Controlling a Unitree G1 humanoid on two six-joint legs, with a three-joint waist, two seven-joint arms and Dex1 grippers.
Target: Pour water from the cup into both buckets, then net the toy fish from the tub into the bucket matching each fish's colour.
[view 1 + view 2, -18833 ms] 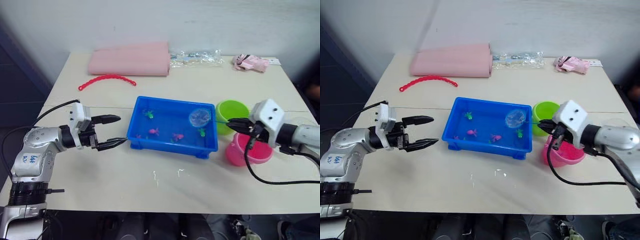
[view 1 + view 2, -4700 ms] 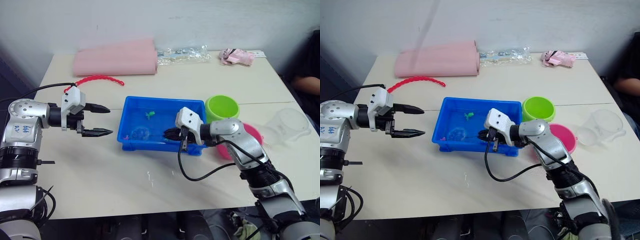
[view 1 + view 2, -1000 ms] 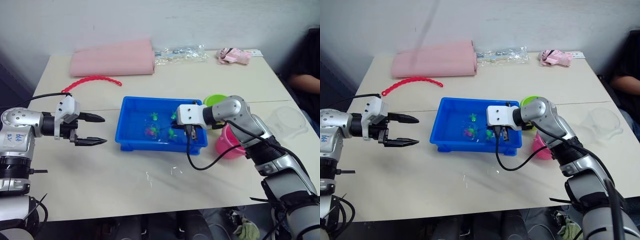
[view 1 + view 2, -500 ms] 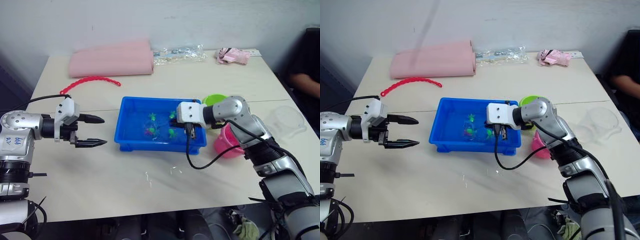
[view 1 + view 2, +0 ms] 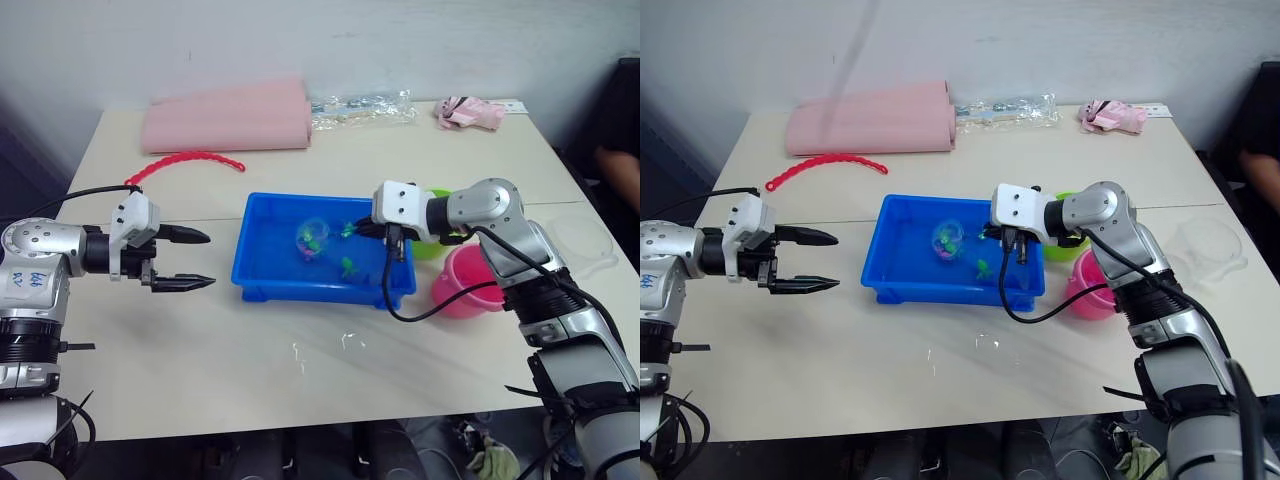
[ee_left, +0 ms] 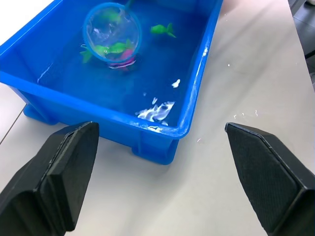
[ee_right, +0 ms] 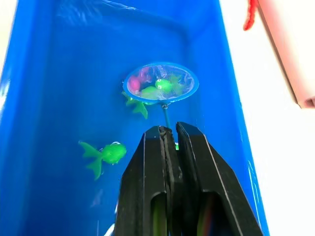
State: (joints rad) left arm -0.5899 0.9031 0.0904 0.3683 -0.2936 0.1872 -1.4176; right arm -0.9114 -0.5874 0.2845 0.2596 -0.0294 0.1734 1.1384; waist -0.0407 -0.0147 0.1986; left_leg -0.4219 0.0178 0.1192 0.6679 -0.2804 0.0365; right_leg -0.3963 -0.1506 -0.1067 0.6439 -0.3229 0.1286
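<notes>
Over the blue tub [image 5: 268, 268], our right gripper [image 7: 168, 135], clenched on the net [image 7: 160, 82], holds it over green and pink fish, needing sorting between buckets beside it; left gripper [image 5: 196, 259] gapes idle.

Lighting: you have even, soft overhead light, bright on the table [image 5: 300, 370], with faint shadows. Glare: white glints on the water in the tub [image 6: 156, 109]. Focus: your head views are slightly soft; a pale diagonal streak crosses the right eye view's upper left. In the wrist views, the near fingers [image 6: 59, 162] blur.
</notes>
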